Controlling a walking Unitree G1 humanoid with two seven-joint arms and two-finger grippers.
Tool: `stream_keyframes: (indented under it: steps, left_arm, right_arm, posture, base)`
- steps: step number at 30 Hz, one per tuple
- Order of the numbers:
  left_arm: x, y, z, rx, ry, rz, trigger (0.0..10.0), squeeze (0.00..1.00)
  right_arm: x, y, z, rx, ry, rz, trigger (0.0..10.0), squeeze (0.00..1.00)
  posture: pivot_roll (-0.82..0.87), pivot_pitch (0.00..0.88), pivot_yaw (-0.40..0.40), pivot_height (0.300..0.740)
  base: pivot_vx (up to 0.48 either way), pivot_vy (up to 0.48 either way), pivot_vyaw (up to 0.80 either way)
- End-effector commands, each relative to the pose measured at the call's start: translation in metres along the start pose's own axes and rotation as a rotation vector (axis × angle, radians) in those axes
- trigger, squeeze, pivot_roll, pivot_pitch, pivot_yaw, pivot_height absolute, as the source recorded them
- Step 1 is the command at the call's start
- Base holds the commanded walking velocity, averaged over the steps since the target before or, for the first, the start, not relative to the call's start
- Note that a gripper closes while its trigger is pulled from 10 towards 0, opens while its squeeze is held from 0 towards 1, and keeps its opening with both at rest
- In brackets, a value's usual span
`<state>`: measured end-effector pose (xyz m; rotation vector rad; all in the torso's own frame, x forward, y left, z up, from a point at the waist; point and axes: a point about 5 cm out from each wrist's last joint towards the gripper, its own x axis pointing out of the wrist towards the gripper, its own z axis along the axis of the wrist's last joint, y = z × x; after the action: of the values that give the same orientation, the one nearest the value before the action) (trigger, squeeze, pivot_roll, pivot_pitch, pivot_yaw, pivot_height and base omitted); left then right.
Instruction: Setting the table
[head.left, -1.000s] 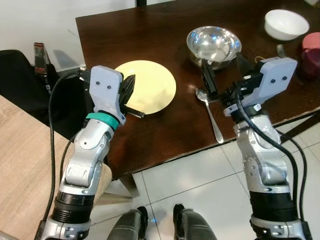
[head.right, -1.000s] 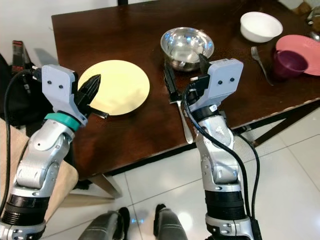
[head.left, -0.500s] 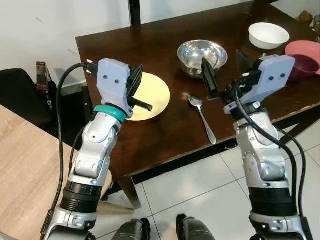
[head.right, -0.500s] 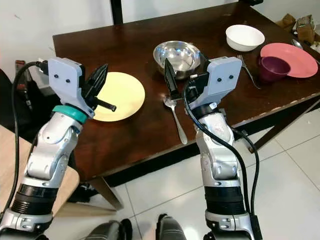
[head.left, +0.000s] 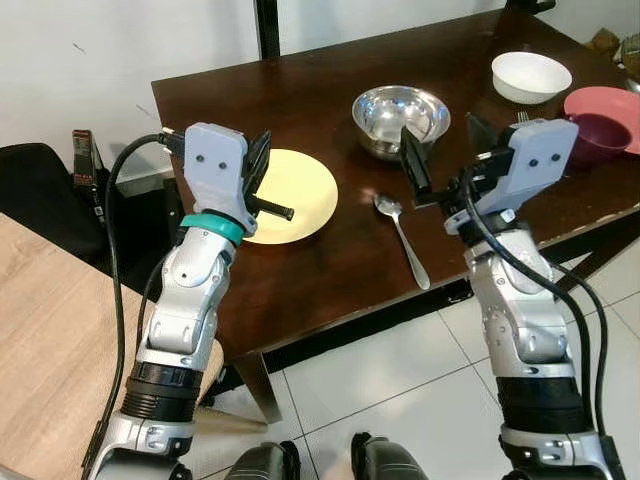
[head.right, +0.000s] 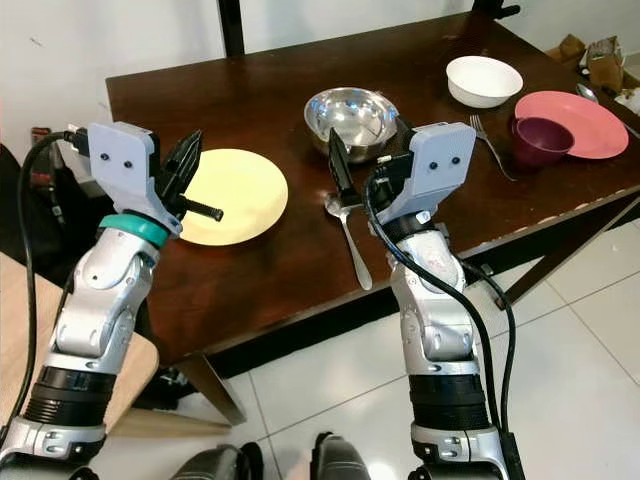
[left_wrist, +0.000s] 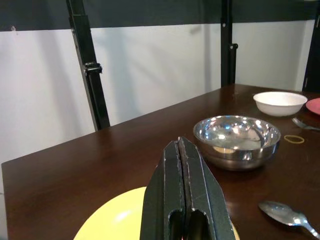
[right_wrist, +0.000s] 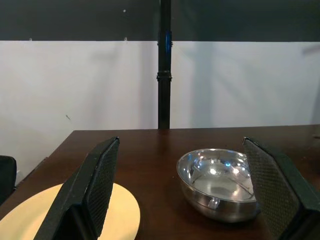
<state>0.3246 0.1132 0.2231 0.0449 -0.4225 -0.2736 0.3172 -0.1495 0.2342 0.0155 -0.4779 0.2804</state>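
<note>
Above the dark table (head.left: 300, 90), left gripper (left_wrist: 184, 200) jaws together, right gripper (right_wrist: 185, 185) jaws apart.

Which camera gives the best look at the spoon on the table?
The left eye view: the spoon lies whole there, bowl to handle tip, between the yellow plate and the right tool. The right eye view shows it too, its bowl partly hidden by the right gripper. The left wrist view catches just its bowl end at the frame's corner.

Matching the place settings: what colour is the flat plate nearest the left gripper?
Pale yellow. The plate shows best in the right eye view, beside the left gripper.
</note>
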Motion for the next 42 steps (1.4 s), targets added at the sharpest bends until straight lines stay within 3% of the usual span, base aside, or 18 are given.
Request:
stream_keyframes:
  steps: [1,42]
  left_arm:
    - [-0.004,-0.0017,-0.0036,0.013,0.008,-0.001,10.0,0.0]
    - [-0.0021,-0.0006,0.0014,0.034,-0.016,-0.007,10.0,0.0]
  right_arm:
    - [0.001,0.001,-0.001,0.002,0.007,0.01,10.0,0.0]
    - [0.0032,0.0009,-0.0072,0.086,0.026,-0.034,10.0,0.0]
  posture:
    - [-0.11,0.047,0.038,0.74]
    - [-0.1,0.046,0.056,0.74]
  base:
    - [-0.3,0.0,0.0]
    - [-0.339,0.0,0.0]
